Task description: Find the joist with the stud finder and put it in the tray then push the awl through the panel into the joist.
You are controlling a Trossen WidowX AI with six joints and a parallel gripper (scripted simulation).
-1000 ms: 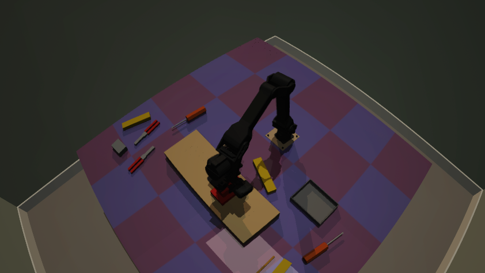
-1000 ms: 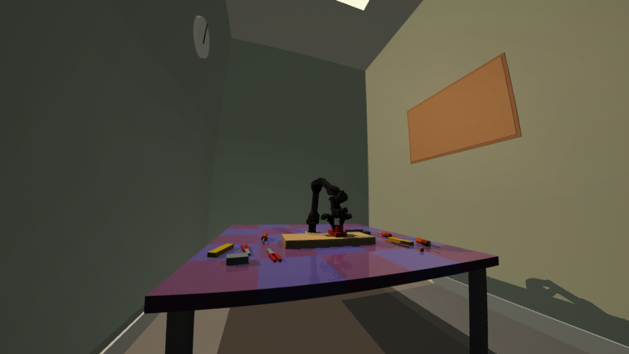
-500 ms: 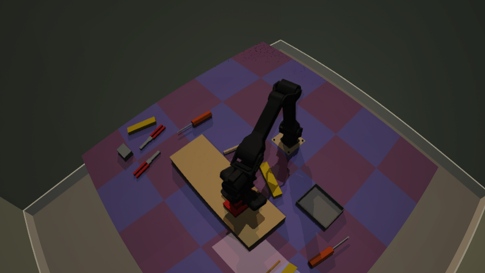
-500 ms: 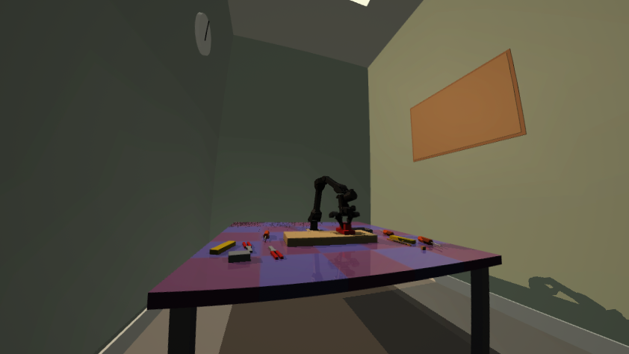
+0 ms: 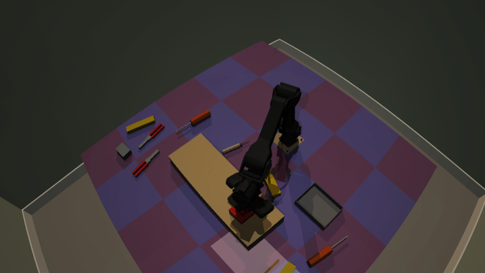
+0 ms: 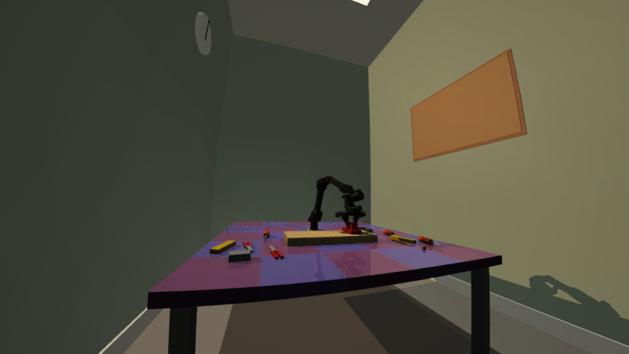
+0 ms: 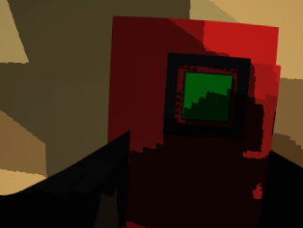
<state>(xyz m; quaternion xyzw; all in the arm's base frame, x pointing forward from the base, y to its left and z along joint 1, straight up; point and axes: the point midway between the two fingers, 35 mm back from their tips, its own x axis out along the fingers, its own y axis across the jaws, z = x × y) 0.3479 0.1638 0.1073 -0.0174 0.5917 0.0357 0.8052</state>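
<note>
The red, box-shaped stud finder (image 5: pixel 237 214) (image 6: pixel 352 230) (image 7: pixel 145 72) is on the long tan wooden floor panel (image 5: pixel 200 162) (image 6: pixel 326 238) (image 7: pixel 53 97), near the end closer to the tray. The black tool (image 5: pixel 250 207) (image 6: pixel 351 224) (image 7: pixel 187 142) is pinching it from above. A square green light (image 7: pixel 207 89) shows within its dark frame, which I take as a sign of the joist beneath.

The stud finder looks like a stiff, fairly light plastic body; its smooth sides could slip under a weak squeeze. The upright middle part is the place to hold it, with the wide foot kept flat while searching and the display left uncovered. A knock could harm the display.

The shallow grey tray (image 5: pixel 309 216) (image 6: pixel 367 230) with a dark rim stands apart from the panel on the chequered bench (image 5: pixel 352 135) (image 6: pixel 211 281). I see nothing in it, and its floor looks roomy enough for the stud finder laid down gently. The pale-handled, thin-tipped implement (image 5: pixel 231 148) beside the panel is probably the awl; its slim, rigid handle should be gripped firmly, with the shaft upright, before the single push.
</note>
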